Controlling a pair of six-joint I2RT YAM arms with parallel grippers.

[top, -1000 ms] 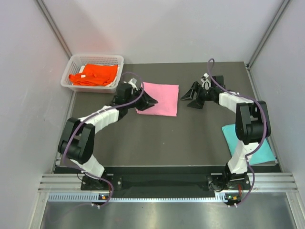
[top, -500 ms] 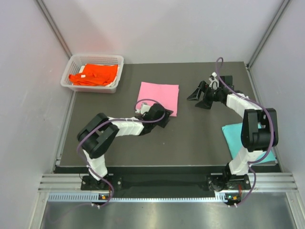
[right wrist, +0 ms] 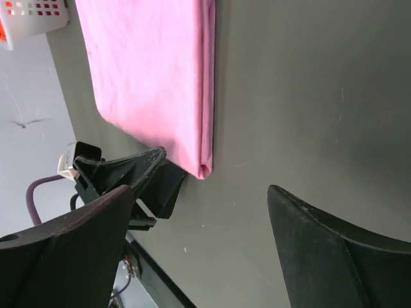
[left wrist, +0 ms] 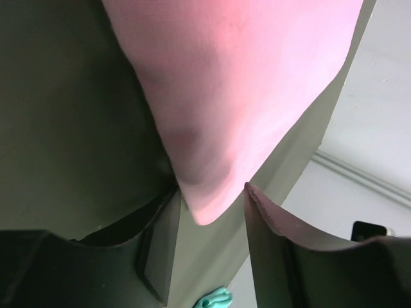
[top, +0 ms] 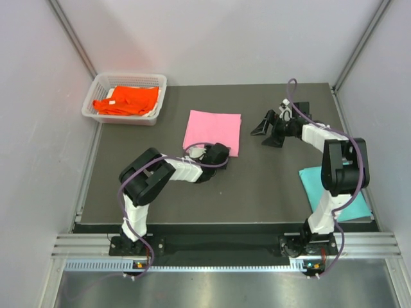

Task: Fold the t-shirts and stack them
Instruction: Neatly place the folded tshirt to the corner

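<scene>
1. Fingers on my left gripper are standing a little apart, straddling the near right corner of the pink t-shirt without pinching it.
2. That folded shirt is lying mid-table, stretching toward 12 o'clock from those fingers, its slightly longer axis running 9 to 3. I'm judging the left arm nearer.
3. My right gripper is hanging wide and empty, the shirt at its 9 o'clock.
4. The left wrist view is showing me the corner tip between the fingers, which the top view is also showing. The right wrist view is showing the layered fold edge.
5. The teal t-shirt is lying at 4 o'clock, and the orange t-shirt is sitting in the basket at 10.
</scene>
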